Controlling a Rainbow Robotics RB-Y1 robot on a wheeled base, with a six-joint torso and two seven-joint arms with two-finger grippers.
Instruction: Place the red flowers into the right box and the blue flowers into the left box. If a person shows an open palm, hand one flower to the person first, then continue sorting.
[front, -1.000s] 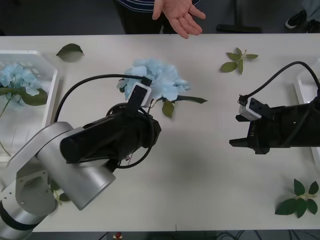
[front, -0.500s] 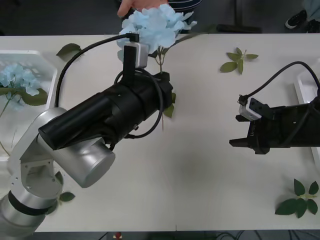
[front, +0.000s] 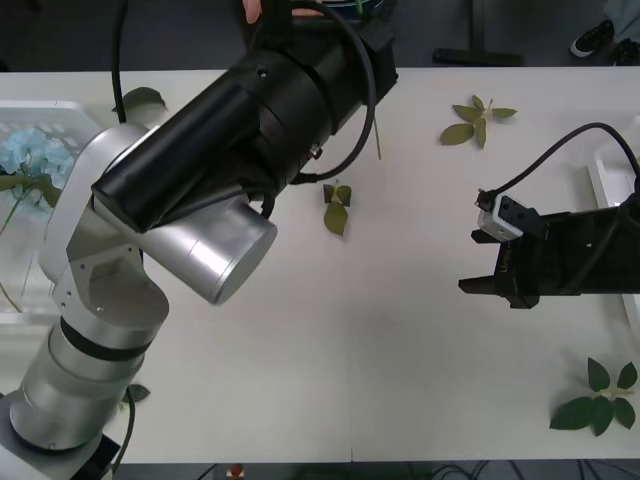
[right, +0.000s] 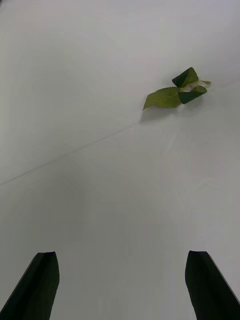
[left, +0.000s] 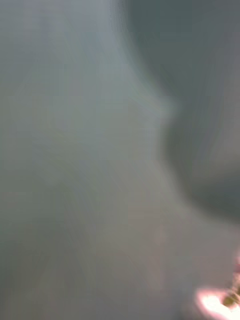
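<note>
The left arm (front: 250, 110) reaches past the worktop's (front: 400, 350) far edge; its claw's state I cannot tell. Blue flowers (front: 25, 155) lie in the left box (front: 95, 125). The right claw (right: 120, 285) hovers wide apart near a leaf (right: 175, 92)

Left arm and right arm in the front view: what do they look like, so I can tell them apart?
The left arm has silver rounded joints, a fat black forearm and a looping black cable. The right arm is all black, with a small white-grey module and a black cable arcing over it.

No readable txt, labels or nos. anywhere; left wrist view possibly too blurred.
</note>
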